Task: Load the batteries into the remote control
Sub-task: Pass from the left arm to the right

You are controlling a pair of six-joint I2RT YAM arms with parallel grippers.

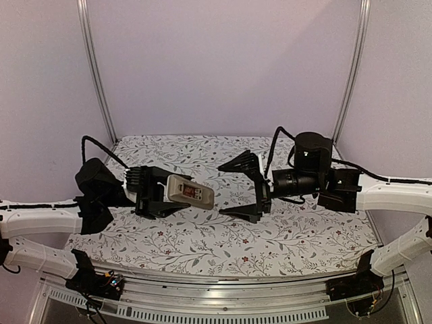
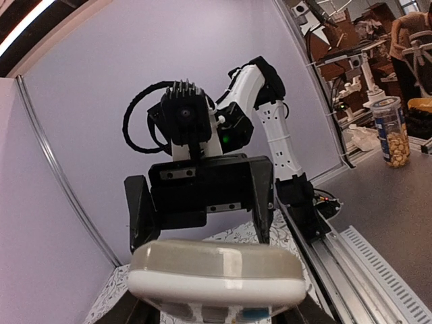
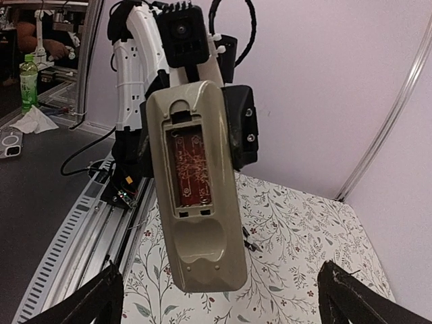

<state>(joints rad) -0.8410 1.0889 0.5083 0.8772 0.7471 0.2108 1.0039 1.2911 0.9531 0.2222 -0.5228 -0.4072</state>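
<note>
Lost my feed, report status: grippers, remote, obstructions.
Left gripper shut on remote control, held off table, battery recess facing right arm. Right gripper open, empty, apart from it. Nothing between them.

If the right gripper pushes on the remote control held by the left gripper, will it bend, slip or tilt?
The remote control looks like hard plastic, so it probably will not bend. The left gripper clamps only one end, so a push on the free end may tilt it. Its smooth back might slip.
</note>
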